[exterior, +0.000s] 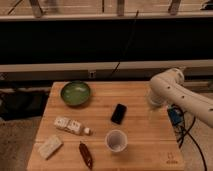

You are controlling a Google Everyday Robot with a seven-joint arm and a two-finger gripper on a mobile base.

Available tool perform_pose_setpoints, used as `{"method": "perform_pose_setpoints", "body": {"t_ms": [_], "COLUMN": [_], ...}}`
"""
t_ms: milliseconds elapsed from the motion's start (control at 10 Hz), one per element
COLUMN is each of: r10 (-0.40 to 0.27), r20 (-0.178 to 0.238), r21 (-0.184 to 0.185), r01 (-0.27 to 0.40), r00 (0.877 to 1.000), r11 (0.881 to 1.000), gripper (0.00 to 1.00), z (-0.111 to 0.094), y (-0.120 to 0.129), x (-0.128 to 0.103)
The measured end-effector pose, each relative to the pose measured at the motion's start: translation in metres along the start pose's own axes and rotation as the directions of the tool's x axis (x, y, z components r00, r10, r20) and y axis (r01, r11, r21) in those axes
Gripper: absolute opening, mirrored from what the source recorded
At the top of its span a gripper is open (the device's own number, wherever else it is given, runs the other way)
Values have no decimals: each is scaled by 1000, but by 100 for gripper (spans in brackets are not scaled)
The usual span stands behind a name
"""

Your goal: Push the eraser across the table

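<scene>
The eraser [118,113] is a small flat black block lying near the middle of the light wooden table [145,145], slightly right of centre. My white arm [170,87] reaches in from the right over the table's right edge. The gripper [154,106] hangs at the arm's lower end, to the right of the eraser and apart from it, holding nothing that I can see.
A green bowl [76,93] sits at the back left. A white cup [116,140] stands in front of the eraser. A small bottle [72,125] lies on its side, with a pale sponge block [50,146] and a reddish-brown chili [86,154] near the front left. Cables [182,130] hang at the right edge.
</scene>
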Motion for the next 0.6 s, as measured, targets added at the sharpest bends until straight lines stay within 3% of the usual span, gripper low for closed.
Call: {"method": "perform_pose_setpoints", "body": {"t_ms": [600], "r10": [-14], "r20": [7], "r21": [3], "r01": [14], "r00": [1000], "r11": [1000], "gripper": [80], "z": [13], "y": [-4], "x": [-4]}}
